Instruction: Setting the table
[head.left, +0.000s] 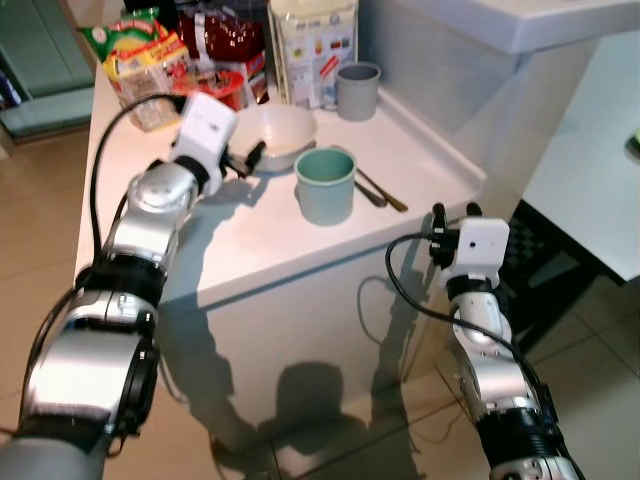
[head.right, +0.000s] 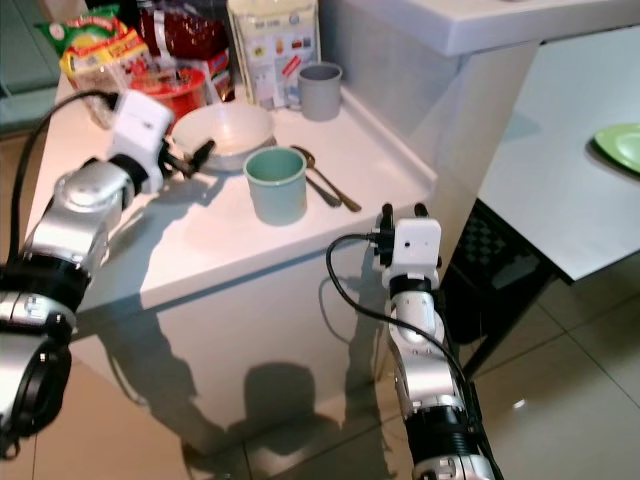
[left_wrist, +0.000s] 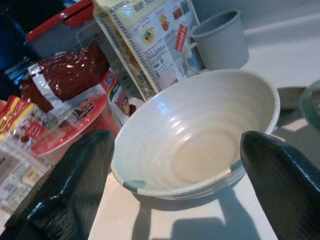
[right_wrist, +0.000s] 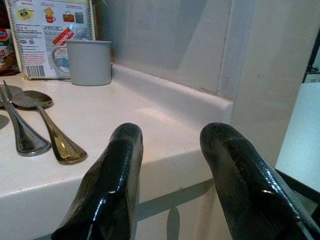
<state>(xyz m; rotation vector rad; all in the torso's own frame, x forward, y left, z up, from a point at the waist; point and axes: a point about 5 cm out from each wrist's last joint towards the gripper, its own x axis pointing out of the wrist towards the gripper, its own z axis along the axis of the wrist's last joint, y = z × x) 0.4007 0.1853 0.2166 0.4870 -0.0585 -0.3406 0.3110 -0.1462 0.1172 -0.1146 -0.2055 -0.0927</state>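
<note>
White ribbed bowl, blue-chipped rim, beyond spread left gripper fingers.

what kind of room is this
Most likely a home kitchen: a white counter holds a white bowl, a green cup, cutlery and food packets, with tiled floor below.

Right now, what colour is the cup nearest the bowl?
The cup is pale mint green, clearest in the left eye view.
</note>
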